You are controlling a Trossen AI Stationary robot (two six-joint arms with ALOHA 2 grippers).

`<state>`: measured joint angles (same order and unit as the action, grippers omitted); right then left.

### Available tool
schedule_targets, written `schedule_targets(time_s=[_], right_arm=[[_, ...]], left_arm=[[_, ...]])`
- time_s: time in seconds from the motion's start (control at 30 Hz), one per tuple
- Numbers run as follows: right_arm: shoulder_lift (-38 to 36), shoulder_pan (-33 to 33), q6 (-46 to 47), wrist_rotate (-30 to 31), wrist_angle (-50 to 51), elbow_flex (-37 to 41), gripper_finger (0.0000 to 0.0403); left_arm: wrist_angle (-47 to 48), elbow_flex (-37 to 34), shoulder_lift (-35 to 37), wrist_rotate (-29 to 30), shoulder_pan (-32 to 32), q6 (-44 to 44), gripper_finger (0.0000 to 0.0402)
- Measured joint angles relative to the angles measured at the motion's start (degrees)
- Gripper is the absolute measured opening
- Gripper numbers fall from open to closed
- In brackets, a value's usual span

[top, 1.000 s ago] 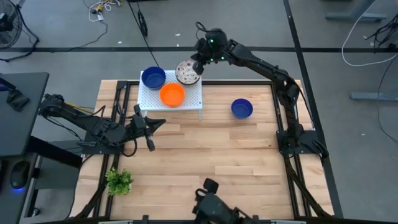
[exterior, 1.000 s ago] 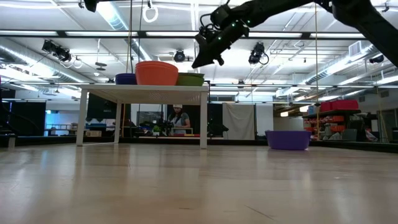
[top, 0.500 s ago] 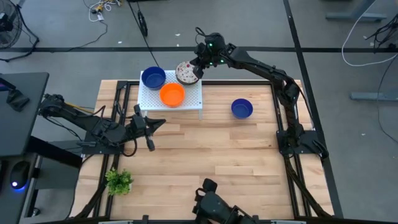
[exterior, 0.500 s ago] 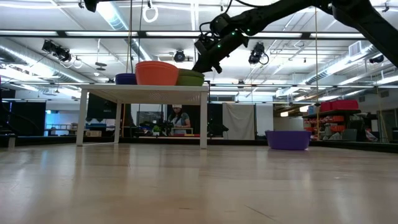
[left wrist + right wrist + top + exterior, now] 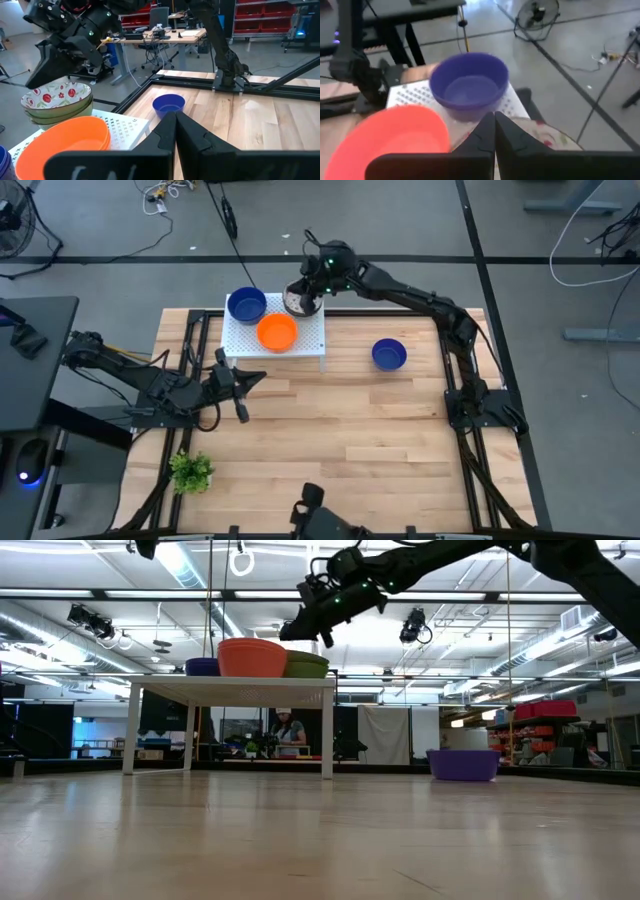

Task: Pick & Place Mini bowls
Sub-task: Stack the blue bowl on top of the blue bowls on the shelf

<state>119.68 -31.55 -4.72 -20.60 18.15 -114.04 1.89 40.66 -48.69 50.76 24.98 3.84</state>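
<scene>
On the white perforated rack [image 5: 305, 340] stand a blue mini bowl [image 5: 246, 305], an orange one [image 5: 277, 332] and a nested stack topped by a white speckled bowl [image 5: 57, 96]. Another blue bowl [image 5: 389, 354] rests on the table to the right. My right gripper [image 5: 285, 637] is shut and hovers just above the speckled stack [image 5: 306, 665], pointing toward the rack's blue bowl [image 5: 469, 85]; it holds nothing. My left gripper [image 5: 258, 377] waits shut in front of the rack, above the table.
A small green plant [image 5: 190, 471] stands near the table's front left corner. The wooden table [image 5: 360, 440] lies bare between the rack and the near edge. The rack's legs [image 5: 327, 735] raise it above the table top.
My right gripper has moved toward the table's left edge, from the speckled stack's right rim to a place over it. It has tipped up from steeply downward to nearer level. It stays shut. The bowls have not moved.
</scene>
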Motion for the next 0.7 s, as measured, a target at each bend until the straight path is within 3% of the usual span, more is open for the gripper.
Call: schedule_targets(time_s=[0.2,0.37,0.57,0.7], right_arm=[[0.8,0.5,1.2,-0.3,-1.1,-0.1,0.0001],[-0.4,0.2,-2.6,4.9,2.8,0.0,0.0001],[-10.2,0.7,-12.3,11.6,18.0,0.2,0.0],[-20.4,2.7,-13.3,17.2,26.2,7.3,0.0]], left_arm=[[-0.2,0.0,0.0,0.1,0.0,0.0,0.0016],[0.0,0.0,0.0,0.2,0.0,0.0,0.0016],[0.3,0.0,0.0,-2.1,0.0,0.4,0.0016],[0.4,0.0,0.0,-3.3,0.0,1.4,0.0016]])
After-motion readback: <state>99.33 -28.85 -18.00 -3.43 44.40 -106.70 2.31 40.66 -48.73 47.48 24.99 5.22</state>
